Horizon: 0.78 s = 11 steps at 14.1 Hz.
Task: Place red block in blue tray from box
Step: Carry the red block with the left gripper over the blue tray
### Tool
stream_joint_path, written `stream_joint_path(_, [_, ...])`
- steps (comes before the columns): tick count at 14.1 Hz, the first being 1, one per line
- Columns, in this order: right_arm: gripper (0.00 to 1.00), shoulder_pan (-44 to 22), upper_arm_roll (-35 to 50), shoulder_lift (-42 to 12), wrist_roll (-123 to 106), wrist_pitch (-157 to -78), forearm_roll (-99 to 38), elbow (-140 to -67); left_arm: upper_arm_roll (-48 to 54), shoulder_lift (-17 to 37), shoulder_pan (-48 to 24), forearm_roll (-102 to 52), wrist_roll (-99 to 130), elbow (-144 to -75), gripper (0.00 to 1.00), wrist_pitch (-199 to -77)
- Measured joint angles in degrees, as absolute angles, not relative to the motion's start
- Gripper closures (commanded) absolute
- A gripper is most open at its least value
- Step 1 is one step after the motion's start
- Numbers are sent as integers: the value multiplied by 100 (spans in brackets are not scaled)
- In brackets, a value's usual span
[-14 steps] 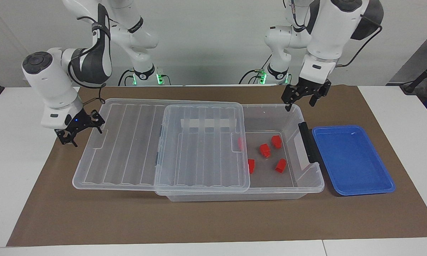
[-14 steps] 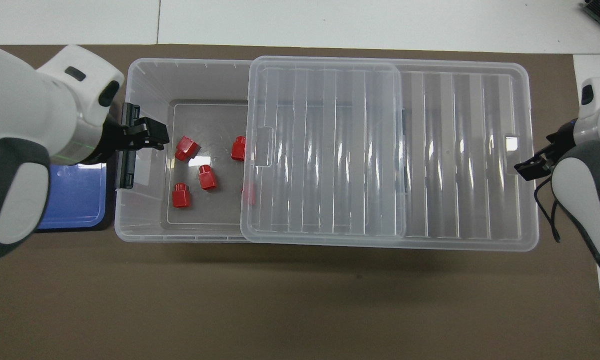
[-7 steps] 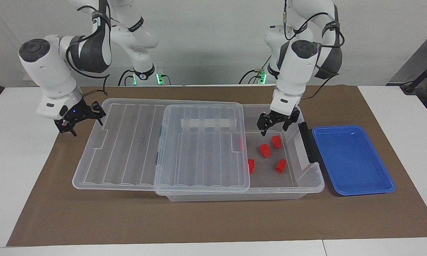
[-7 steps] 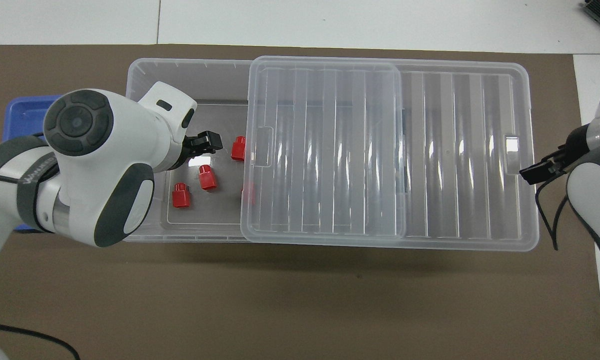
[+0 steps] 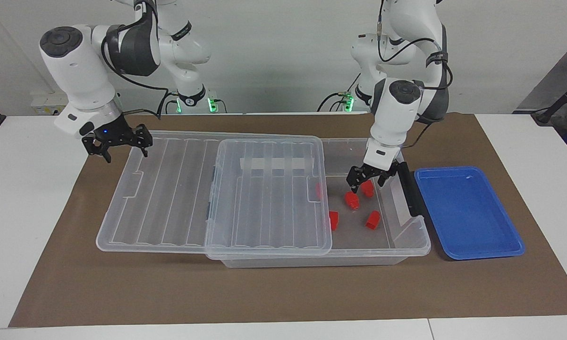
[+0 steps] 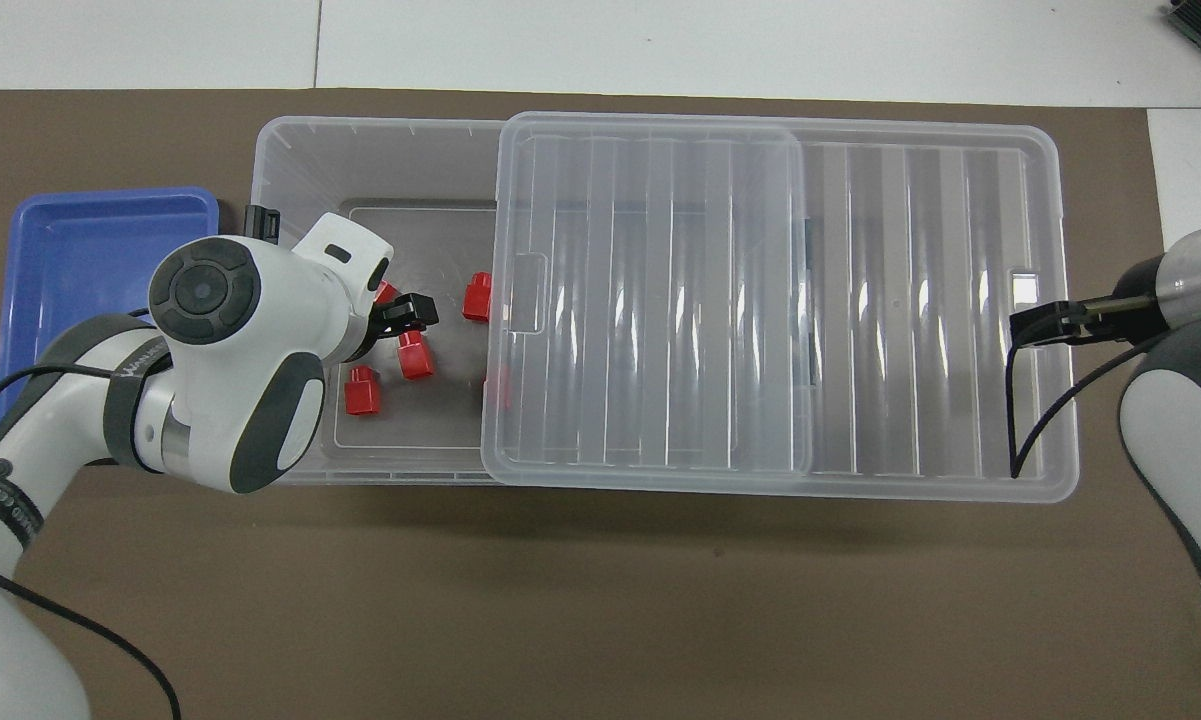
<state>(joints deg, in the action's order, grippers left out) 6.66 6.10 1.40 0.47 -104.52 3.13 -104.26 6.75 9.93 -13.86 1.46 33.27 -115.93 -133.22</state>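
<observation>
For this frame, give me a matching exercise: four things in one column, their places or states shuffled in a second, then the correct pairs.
Things:
1. shallow bright blue plastic tray
2. ribbed see-through plastic lid
3. left end effector
4. right end effector

Places or states:
A. over the lid's edge at the right arm's end of the table
B. holds nothing, beside the large clear plastic box
C. slid aside, covering only part of the box
D. open, down inside the box at a small red plastic block

Pairs: 1-B, 2-C, 3-D, 4-A
</observation>
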Motion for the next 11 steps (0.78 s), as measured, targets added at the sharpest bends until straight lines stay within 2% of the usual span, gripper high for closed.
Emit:
stream_joint_path(7, [0, 461, 607, 164, 962, -10140, 221, -9670, 709, 1380, -1572, 147, 3455, -11782, 0, -13873])
stream_joint_path(11, [0, 473, 597, 68, 995, -9432, 210, -9031, 705, 1525, -1603, 148, 3455, -11810, 0, -14014])
